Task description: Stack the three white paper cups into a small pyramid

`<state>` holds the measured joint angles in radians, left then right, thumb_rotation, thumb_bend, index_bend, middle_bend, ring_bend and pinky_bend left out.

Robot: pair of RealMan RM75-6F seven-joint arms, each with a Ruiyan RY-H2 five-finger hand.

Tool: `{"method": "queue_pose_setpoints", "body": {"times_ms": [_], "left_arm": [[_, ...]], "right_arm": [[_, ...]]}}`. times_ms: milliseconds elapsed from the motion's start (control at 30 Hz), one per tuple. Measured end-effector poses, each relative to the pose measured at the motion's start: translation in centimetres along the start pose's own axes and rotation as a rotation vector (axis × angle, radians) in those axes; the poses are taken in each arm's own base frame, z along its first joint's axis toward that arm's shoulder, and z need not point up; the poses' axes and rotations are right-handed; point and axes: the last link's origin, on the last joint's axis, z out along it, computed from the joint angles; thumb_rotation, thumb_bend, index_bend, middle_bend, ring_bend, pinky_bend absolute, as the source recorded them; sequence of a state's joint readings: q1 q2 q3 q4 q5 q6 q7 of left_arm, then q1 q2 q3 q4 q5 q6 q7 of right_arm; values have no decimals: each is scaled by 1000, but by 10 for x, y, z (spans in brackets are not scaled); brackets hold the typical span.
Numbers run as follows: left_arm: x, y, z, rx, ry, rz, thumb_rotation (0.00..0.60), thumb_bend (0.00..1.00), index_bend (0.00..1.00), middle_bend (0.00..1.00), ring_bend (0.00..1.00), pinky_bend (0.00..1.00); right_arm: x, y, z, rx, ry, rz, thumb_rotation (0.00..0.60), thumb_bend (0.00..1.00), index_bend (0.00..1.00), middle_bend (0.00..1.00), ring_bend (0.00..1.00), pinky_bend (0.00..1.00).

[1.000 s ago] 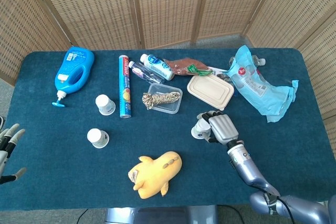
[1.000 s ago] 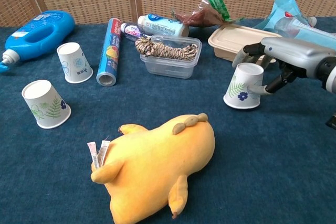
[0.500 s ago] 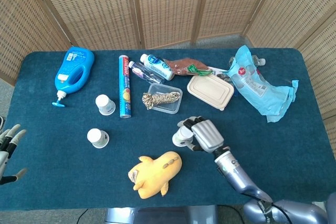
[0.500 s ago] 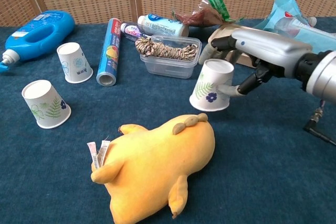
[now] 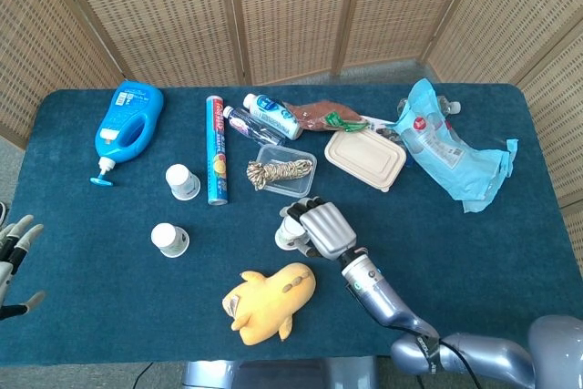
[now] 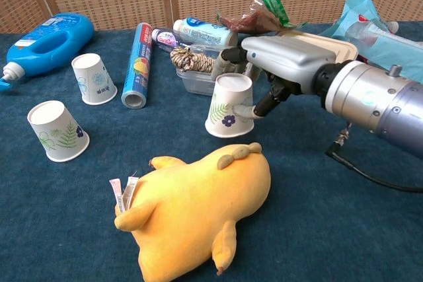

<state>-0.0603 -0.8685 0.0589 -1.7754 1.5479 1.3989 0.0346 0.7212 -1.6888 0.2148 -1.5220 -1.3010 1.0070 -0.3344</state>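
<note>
The left hand point(image 5: 13, 257) is cut off by the head view's left edge; its arm is unseen. The right hand point(image 6: 277, 64) hides part of the clear tub point(image 6: 198, 77); the blue detergent bottle point(image 6: 46, 37) is clipped at the chest view's left edge.

place: staged test room | cues: wicker screens point(image 5: 291, 15); blue-carpeted table point(image 5: 109, 298)

Open blue desk point(image 5: 109, 316) fills the lower left of the head view, and more lies bare at lower right. The yellow plush toy point(image 5: 270, 300) blocks the lower centre, just below the right hand point(image 5: 321, 228) and the cup it holds point(image 6: 229, 105). Above that hand, the clear box of rope point(image 5: 284, 170) and the tube lying flat crowd the middle.
</note>
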Motion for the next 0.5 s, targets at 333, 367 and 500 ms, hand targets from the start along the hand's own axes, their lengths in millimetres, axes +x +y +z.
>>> {"method": "queue_pose_setpoints", "body": {"times_ms": [333,367,500], "left_arm": [[-1,0,2,4,-6,0,600,245,0,0,0,0],[-1,0,2,3,-6,1,600,245,0,0,0,0],[-3,1,2,1,-12,5,600,245,0,0,0,0]], "right_arm": [[-5,-1,11,13,5,-96,600,416,300,390,273,339],[-5,-2,11,12,6,-96,600,417,300,391,273,339],[-8,-8,13,16,10,-107,600,414,300,390,273,339]]}}
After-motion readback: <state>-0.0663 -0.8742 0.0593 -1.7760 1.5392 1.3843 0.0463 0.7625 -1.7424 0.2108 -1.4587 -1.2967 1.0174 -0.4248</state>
